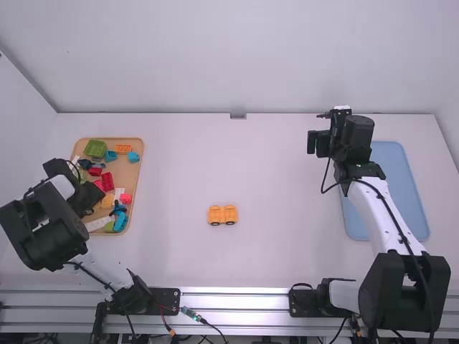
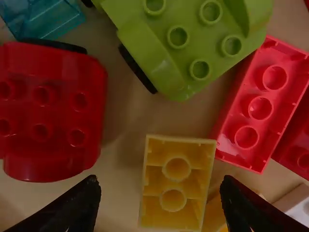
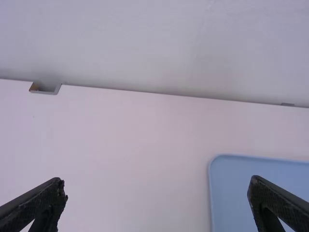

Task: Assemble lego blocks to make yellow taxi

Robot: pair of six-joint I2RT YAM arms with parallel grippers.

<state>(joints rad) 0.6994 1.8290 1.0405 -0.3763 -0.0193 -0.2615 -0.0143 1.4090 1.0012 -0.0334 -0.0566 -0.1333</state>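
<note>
My left gripper (image 1: pixel 90 204) is low over the wooden tray's near left part. In the left wrist view the left gripper (image 2: pixel 159 198) is open, with a yellow block (image 2: pixel 176 170) lying underside up between its fingers. A yellow-orange car base with dark wheels (image 1: pixel 222 215) stands on the middle of the table. My right gripper (image 1: pixel 315 142) is raised over the right side of the table. The right wrist view shows the right gripper (image 3: pixel 157 191) wide open with nothing held.
The wooden tray (image 1: pixel 136 179) on the left holds several loose blocks. Around the yellow block lie a red block (image 2: pixel 260 106), a green wheeled piece (image 2: pixel 183 43) and a red wheeled piece (image 2: pixel 53 106). A blue tray (image 1: pixel 391 183) lies at the right.
</note>
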